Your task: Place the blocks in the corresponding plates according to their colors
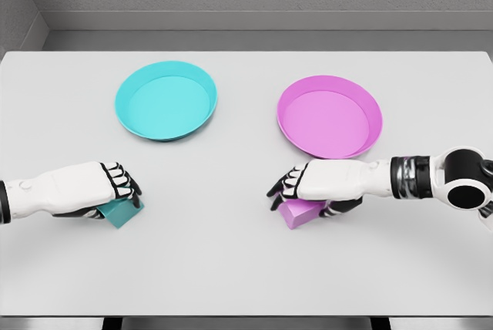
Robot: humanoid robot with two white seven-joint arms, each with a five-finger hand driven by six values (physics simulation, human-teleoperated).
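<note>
A teal block lies on the white table at the lower left, with my left hand curled over it and grasping it. Under my right hand sits a pink block, the fingers closed around it. Both blocks rest on the table surface. The cyan plate stands behind the left hand, the pink plate just behind the right hand. Neither plate holds anything.
The white table ends at a front edge near the bottom of the view. A grey wall runs behind the table's far edge.
</note>
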